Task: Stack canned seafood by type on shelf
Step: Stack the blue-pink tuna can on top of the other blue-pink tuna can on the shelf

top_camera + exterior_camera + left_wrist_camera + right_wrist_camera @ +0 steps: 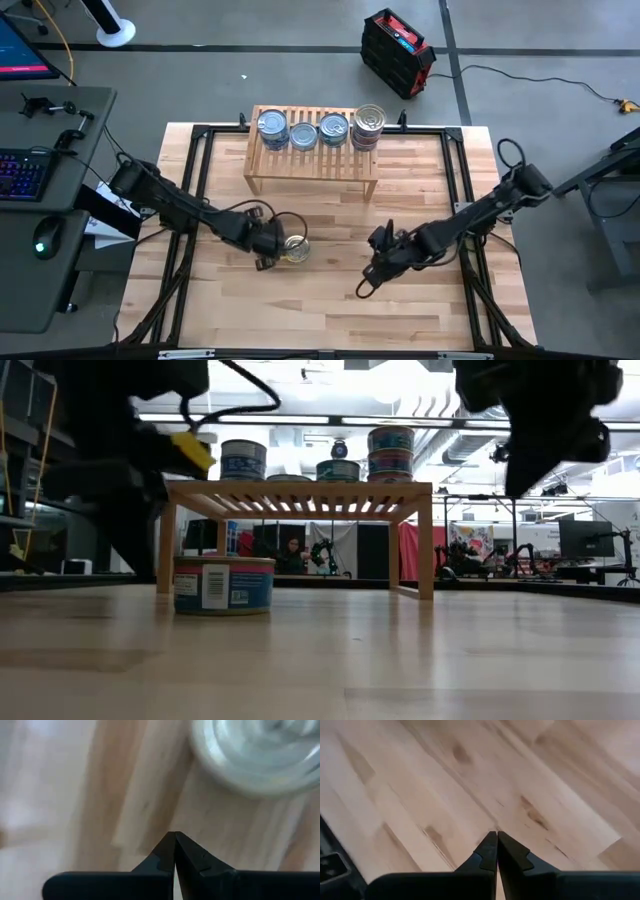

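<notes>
One flat tin [297, 249] with a ringed silvery lid [260, 755] and a blue label [223, 584] stands on the table in front of the shelf. My left gripper [272, 243] is shut just left of it, with bare wood between its tips [175, 837] and the tin. On the slatted light-wood shelf [310, 160] stand one single blue-lidded tin and two blue-lidded stacks. A stack of at least three stands at its right end. My right gripper [383, 255] is shut [496, 836] over bare table at centre right.
A black metal frame [190, 150] runs along the tabletop's edges. Left of the table stands a desk with a keyboard [20, 170] and mouse. A black and red case [397, 50] lies on the floor beyond the shelf. The flat tin stands between the two grippers.
</notes>
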### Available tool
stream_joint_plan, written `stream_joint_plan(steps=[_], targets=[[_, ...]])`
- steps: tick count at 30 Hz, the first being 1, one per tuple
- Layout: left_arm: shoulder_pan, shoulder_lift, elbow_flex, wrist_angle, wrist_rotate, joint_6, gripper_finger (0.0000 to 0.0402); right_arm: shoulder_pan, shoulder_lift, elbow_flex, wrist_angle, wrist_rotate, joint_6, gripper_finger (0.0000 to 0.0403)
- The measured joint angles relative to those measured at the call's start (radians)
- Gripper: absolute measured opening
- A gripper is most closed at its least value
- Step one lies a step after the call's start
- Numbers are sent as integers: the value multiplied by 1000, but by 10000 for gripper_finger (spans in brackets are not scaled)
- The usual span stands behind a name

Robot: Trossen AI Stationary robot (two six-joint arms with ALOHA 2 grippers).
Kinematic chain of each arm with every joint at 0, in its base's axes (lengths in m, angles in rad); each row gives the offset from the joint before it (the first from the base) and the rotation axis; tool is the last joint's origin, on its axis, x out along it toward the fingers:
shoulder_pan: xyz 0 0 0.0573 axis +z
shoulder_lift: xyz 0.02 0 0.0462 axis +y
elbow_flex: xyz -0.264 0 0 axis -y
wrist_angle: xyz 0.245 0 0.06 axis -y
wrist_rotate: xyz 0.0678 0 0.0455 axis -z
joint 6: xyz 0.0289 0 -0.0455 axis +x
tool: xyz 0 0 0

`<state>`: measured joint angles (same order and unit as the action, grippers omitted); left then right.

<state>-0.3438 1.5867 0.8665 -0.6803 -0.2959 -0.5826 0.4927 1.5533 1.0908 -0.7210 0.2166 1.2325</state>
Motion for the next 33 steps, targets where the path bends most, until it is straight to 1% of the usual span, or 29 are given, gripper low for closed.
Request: stream_joint_plan(steps=[3,6,8,12,15,17,19,22,25,27,29,33], targets=[[11,9,-14,160,15,9,0,3,21,0,-18,-35,29,0],[18,20,-13,301,18,33,0,17,20,0,-54,-34,74,0],[22,40,4,407,18,38,0,32,14,0,-114,-33,96,0],[23,99,61,550,18,98,0,54,8,0,-217,-32,150,0],[23,140,135,544,18,164,0,59,5,0,-227,-31,155,0],[23,145,193,480,17,202,0,58,4,0,-218,-38,155,0],[23,140,242,419,16,237,0,58,3,0,-173,-40,110,0],[22,134,274,429,18,307,0,57,11,0,-79,-52,-41,0],[24,145,263,533,48,349,0,50,39,-15,26,-66,-244,0],[30,179,261,592,61,378,0,43,63,-30,78,-69,-347,0],[30,225,259,607,62,416,0,30,93,-41,87,-58,-377,0],[27,310,258,644,62,464,0,2,150,-56,105,-17,-380,0]])
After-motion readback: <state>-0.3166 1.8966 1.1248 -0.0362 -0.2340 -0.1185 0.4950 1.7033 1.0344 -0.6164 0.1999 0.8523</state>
